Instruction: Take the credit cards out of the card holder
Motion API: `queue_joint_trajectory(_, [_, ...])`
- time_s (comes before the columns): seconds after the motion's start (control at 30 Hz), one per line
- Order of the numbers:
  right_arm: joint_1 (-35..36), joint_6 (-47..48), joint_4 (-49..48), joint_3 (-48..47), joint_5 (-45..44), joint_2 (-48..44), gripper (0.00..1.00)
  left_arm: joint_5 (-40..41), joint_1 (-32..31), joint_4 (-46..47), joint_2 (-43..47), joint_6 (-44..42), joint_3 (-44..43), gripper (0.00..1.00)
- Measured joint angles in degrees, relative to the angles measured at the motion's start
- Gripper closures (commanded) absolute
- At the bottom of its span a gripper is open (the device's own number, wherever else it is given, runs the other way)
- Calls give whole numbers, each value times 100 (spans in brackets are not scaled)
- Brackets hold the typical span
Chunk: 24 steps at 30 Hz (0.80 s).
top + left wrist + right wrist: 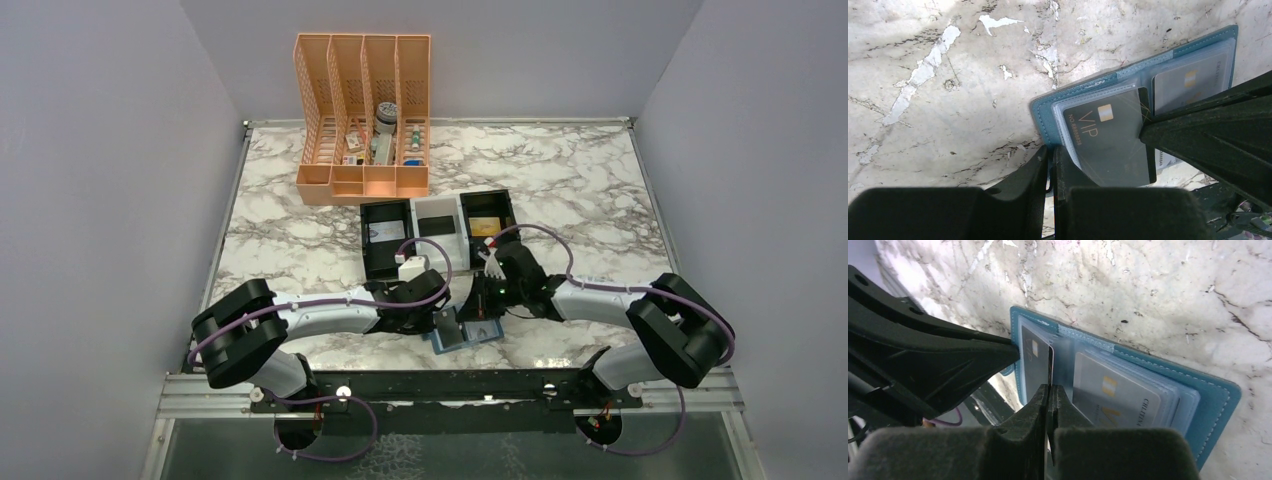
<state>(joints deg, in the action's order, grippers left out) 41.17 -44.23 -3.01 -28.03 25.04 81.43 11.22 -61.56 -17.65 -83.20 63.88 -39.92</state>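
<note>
Light-blue stitched bifold card holder (478,334) lies open at six o'clock on the marble surface (300,240), between the two hands. The left hand (1050,156) is closed on the holder's nine-o'clock edge. The right hand (1049,392) is pinched shut on the free edge of the black rectangular VIP credit card (1108,142), which sits partly under a clear sleeve on the nine-o'clock panel; a grey credit card (1115,390) lies sleeved in the three-o'clock panel.
</note>
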Motion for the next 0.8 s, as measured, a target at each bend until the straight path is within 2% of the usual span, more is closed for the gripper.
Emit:
queue_joint_trajectory(0.23, [-186, -72, -518, 212, 579, 0, 99, 0, 0, -28, -20, -26, -28, 90])
queue_joint_trajectory(0.63, [-660, 129, -610, 420, 1119, 0, 97, 13, -2, -68, -39, -42, -68, 89])
queue_joint_trajectory(0.8, [-680, -223, -1029, 719, 1169, -13, 97, 63, 0, -122, -24, -192, -105, 65])
